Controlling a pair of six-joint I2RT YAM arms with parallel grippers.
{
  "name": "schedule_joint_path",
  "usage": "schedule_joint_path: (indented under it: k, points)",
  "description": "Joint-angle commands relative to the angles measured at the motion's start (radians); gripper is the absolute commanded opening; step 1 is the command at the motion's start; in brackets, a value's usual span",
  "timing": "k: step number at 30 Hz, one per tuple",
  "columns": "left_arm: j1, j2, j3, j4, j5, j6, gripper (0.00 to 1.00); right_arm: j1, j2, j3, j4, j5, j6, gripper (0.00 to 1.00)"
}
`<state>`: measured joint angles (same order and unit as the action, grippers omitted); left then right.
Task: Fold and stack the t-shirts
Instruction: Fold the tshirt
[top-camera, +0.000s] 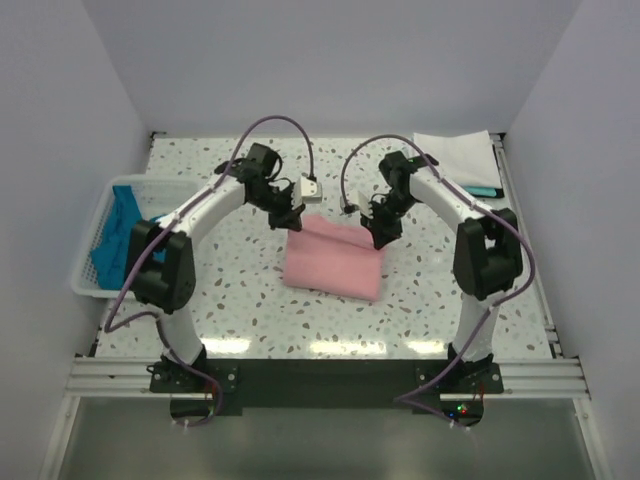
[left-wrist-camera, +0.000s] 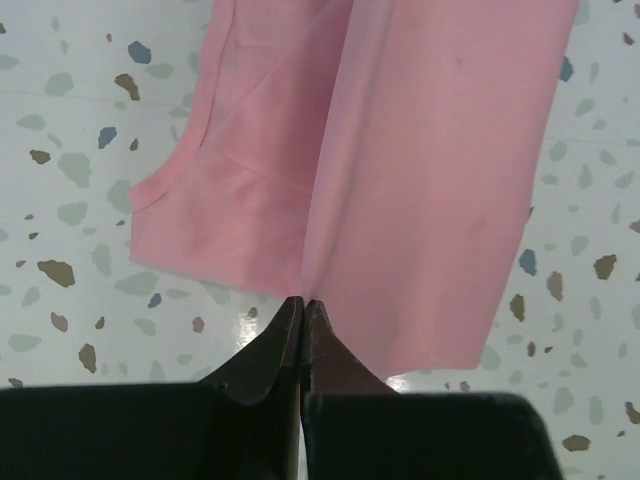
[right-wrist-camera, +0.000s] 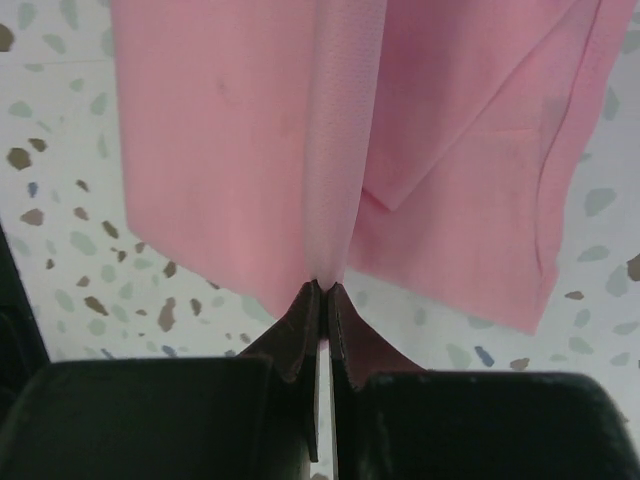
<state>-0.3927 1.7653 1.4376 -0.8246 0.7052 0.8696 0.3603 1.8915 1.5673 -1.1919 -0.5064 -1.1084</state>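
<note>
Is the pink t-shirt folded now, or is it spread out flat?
Folded. The pink t-shirt lies as a small rectangle with layers overlapping; the left gripper and right gripper each pinch one end of a ridge across it.

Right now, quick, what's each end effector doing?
Left end effector: closed, pinching an edge of the pink t-shirt.
Right end effector: closed, pinching the same pink t-shirt.

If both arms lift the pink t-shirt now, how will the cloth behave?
The pink t-shirt will probably hang floppy: it ridges where the jaws of the left gripper and right gripper pinch it. It is likely light, since its thin layers lie flat. Its folded layers may slide apart.
</note>
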Motion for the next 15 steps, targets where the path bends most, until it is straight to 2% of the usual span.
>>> schedule_joint_path:
  k: [1, 5, 9, 12, 15]
  points:
    - [0.051, 0.145, 0.128, 0.022, -0.022, 0.019, 0.02, -0.037, 0.085, 0.103, 0.014, 0.020, -0.048, 0.00]
    - [0.058, 0.278, 0.196, 0.036, -0.033, 0.019, 0.04, -0.044, 0.231, 0.172, 0.049, 0.017, -0.031, 0.00]
    - [0.060, 0.353, 0.162, 0.064, -0.055, 0.000, 0.05, -0.043, 0.308, 0.179, 0.115, 0.020, 0.008, 0.00]
    - [0.058, 0.324, 0.072, 0.081, -0.026, -0.020, 0.05, -0.031, 0.313, 0.114, 0.181, 0.037, 0.021, 0.00]
    - [0.058, 0.223, -0.095, 0.116, 0.002, -0.034, 0.04, 0.006, 0.272, 0.028, 0.222, 0.040, 0.035, 0.00]
